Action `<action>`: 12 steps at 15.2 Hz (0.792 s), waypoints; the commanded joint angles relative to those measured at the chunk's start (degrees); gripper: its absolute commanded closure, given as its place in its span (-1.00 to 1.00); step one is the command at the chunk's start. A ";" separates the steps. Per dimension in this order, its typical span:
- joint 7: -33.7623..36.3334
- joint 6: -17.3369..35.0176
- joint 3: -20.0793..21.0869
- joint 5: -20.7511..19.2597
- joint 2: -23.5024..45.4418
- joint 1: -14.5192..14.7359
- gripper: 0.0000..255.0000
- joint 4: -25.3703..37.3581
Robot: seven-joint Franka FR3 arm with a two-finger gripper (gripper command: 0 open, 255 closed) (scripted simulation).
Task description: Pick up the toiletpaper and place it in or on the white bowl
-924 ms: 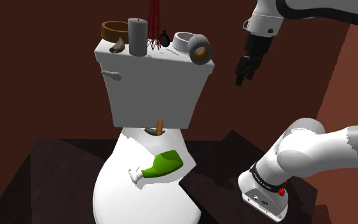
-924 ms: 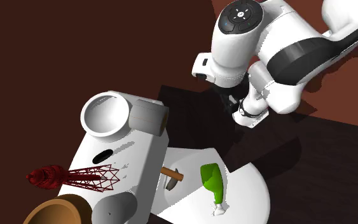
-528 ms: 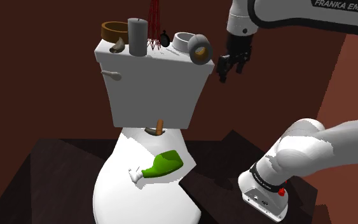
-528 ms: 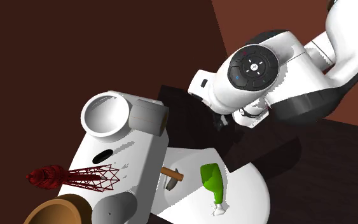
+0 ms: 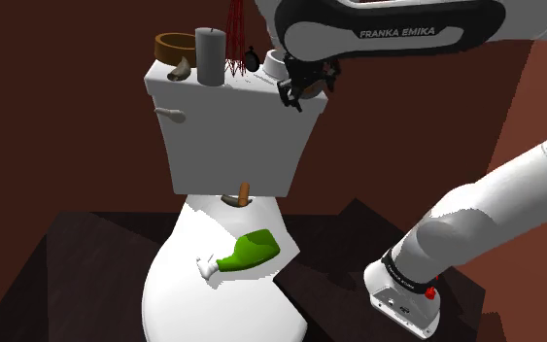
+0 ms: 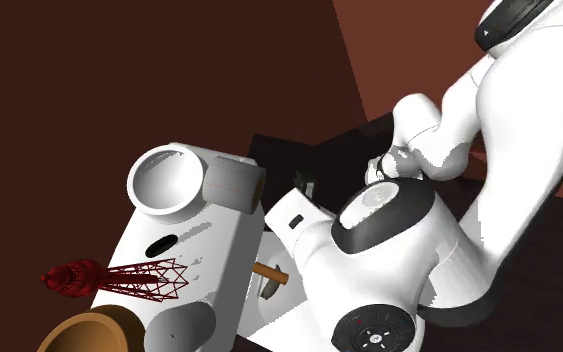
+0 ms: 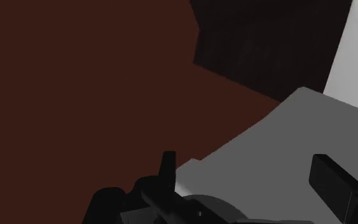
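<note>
Tank (image 5: 232, 136) top, from the shoulder view's left to right: a first bowl (image 5: 174, 44), a cylinder (image 5: 209, 56), a wire frame (image 6: 119, 277) behind it, a second bowl (image 6: 165, 180), then the roll (image 6: 233, 184) just beside that bowl, at the tank's end. The seat (image 5: 213, 301) lies below, before the tank. A bottle (image 5: 250, 251) lies on the seat. A stick (image 5: 244, 192) stands at the seat's rear.

Arm (image 5: 485, 209): white shells; dark joint bands; "FRANKA EMIKA" lettering (image 5: 397, 32). Gripper (image 5: 303, 89): all black. Base collar (image 5: 402, 282): black band; red knob (image 5: 430, 290).
</note>
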 commanded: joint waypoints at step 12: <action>23.61 -18.28 5.48 -24.91 28.01 3.27 -1.00 19.23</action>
